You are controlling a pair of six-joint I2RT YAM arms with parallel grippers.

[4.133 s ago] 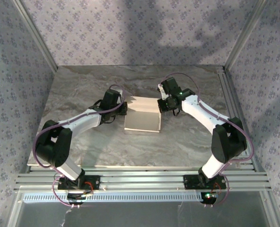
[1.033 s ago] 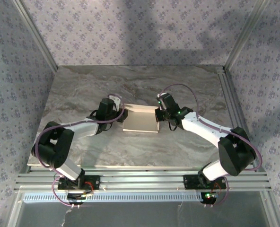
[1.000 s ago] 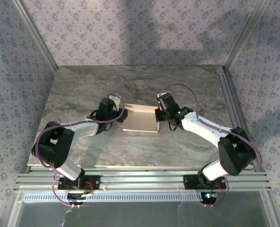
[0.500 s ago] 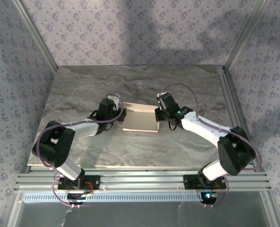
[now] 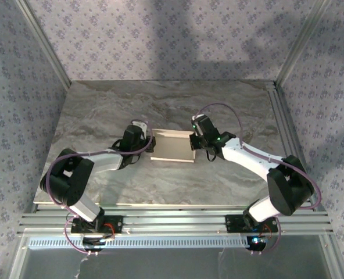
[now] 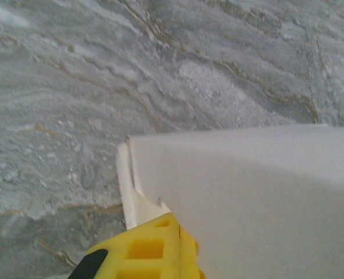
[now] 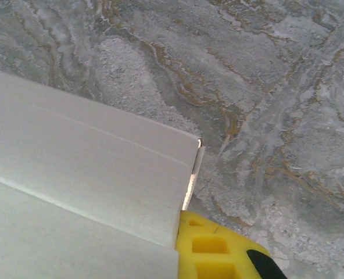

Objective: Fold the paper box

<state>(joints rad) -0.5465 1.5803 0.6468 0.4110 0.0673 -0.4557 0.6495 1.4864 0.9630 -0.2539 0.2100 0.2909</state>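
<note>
1. The walls (image 5: 160,35) on three sides carry a pale wallpaper with a small repeating flower print. Two slanted aluminium posts (image 5: 41,40) mark the far corners, one on each side.
2. One table (image 5: 102,110) with a grey marble-patterned top fills the floor of the enclosure. Close up, both wrist views bring out its tan and white veins (image 7: 276,116).
3. A band of aluminium rails (image 5: 172,221) runs along the near edge and carries both arm bases.
4. There are two arms. The left arm (image 5: 96,160) and the right arm (image 5: 247,157) reach inward toward the table's middle, each with a looping purple cable (image 5: 218,107).
5. One paper box (image 5: 172,148) lies at the centre of the table between the two grippers. From above it is a white rectangle with its far strip raised a little.
6. The left gripper (image 5: 150,143) is at the box's left edge and is closed on that edge. In the left wrist view a yellow finger (image 6: 149,250) lies against the edge, and the white panel (image 6: 265,197) hides the other finger.
7. The right gripper (image 5: 193,142) is at the box's right edge and is likewise clamped on it. The right wrist view puts its yellow finger (image 7: 212,253) under the corner of the panel (image 7: 85,174).
8. The left wrist view reveals a narrow tab (image 6: 125,186) folded down along the box's corner.
9. The right wrist view reveals a long crease (image 7: 79,200) across the panel and a thin open slit (image 7: 194,174) at the end, details too fine for the top view.
</note>
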